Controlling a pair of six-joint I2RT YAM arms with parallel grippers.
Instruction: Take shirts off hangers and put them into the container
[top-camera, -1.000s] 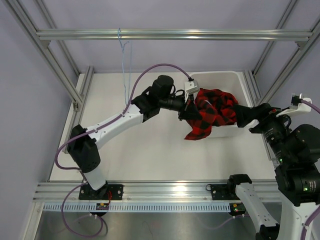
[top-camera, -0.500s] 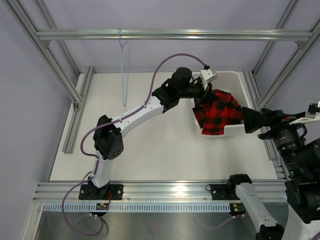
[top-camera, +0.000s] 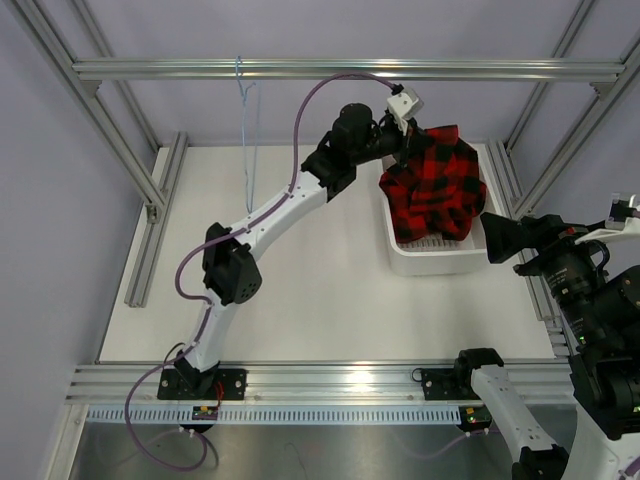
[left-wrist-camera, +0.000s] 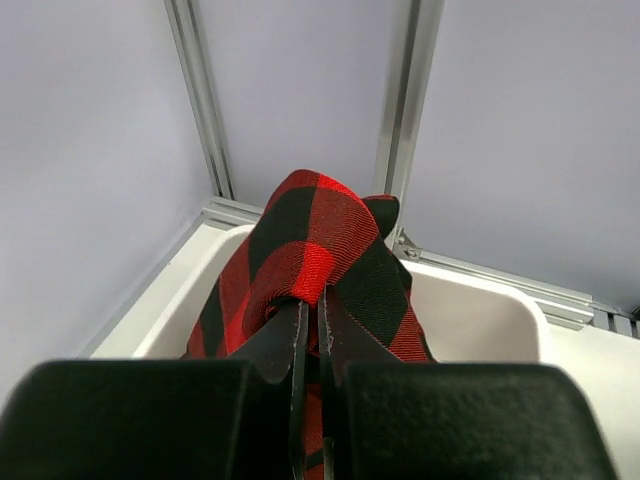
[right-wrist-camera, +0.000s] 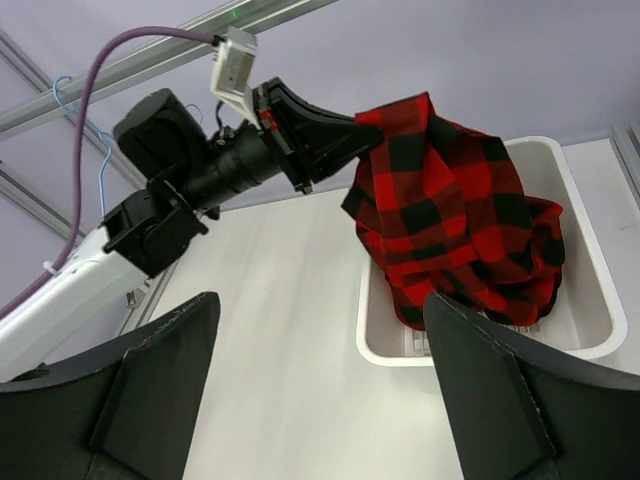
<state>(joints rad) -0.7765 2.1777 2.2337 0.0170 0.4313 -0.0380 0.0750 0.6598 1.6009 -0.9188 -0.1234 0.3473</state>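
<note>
Hidden: the left gripper (left-wrist-camera: 310, 305) is burying its fingertips in cloth, so the overhead view is showing only its body at the far left corner of the tub (top-camera: 400, 255).
Cut off: the right arm is running out of the overhead view at the right edge, and its wrist view is showing only the two fingers of the right gripper (right-wrist-camera: 320, 310).
Hard to make out: the hanger (top-camera: 247, 130) is showing as a thin blue wire, hanging from the far frame bar (top-camera: 350, 68), well to the left of the tub.
Tub floor: the shirt (top-camera: 432, 185) is covering most of it, and a strip of slots is peeking out at the near end.
Left gripper: its jaws are pressing almost together, pinching a raised fold of the shirt between them.
Shirt and left gripper: the pinched fold is standing up above the far end of the tub, and the rest is hanging down from the fingers to the right and near side.
Shirt's place: the lower folds are lying inside the tub, bunching toward its right wall.
Right gripper: its jaws are standing wide apart, gripping nothing.
Right gripper's place: it is hovering over the table (top-camera: 300, 290) just beside the tub's near right corner, apart from the shirt.
</note>
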